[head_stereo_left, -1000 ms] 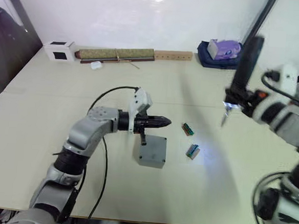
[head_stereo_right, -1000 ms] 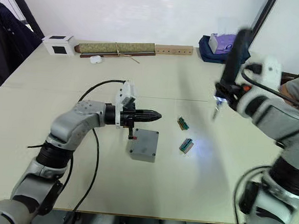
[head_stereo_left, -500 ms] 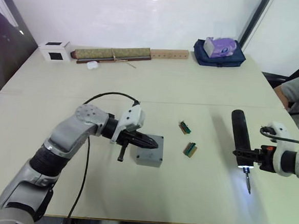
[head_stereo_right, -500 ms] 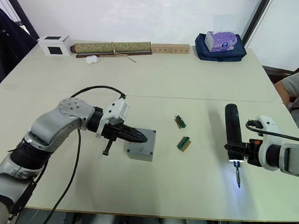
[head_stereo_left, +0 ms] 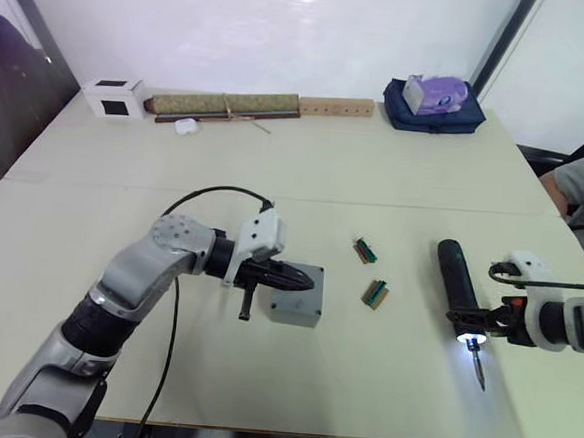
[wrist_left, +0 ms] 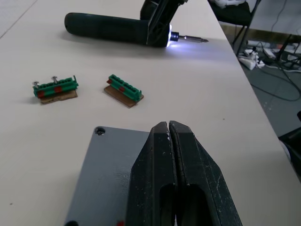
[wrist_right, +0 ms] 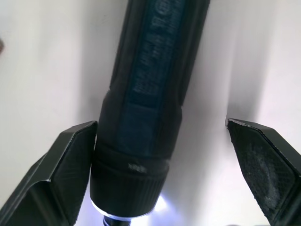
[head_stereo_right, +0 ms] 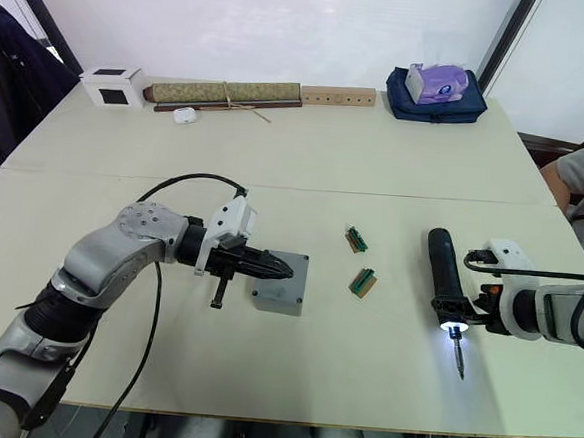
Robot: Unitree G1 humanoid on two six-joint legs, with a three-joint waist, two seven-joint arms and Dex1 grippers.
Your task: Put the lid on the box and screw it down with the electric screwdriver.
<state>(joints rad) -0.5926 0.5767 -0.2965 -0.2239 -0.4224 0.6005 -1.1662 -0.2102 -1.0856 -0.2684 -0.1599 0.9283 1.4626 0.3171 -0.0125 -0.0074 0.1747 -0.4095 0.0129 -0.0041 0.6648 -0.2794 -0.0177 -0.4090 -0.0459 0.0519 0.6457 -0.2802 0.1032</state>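
Where the pale worktop (head_stereo_left: 396, 166) carries the task's things, the box (head_stereo_left: 297, 295) sits near its middle with the grey lid (wrist_left: 106, 174) on top — left gripper (wrist_left: 168, 134), fingers pressed together, poised just over the lid. Electric screwdriver (head_stereo_right: 442, 285) lies flat well to the right, tip light on, bit pointing toward the near edge. Right gripper (wrist_right: 164, 141) — fingers spread wide around its lit end, one touching the barrel. Two green terminal blocks (head_stereo_left: 369, 273) lie between box and screwdriver.
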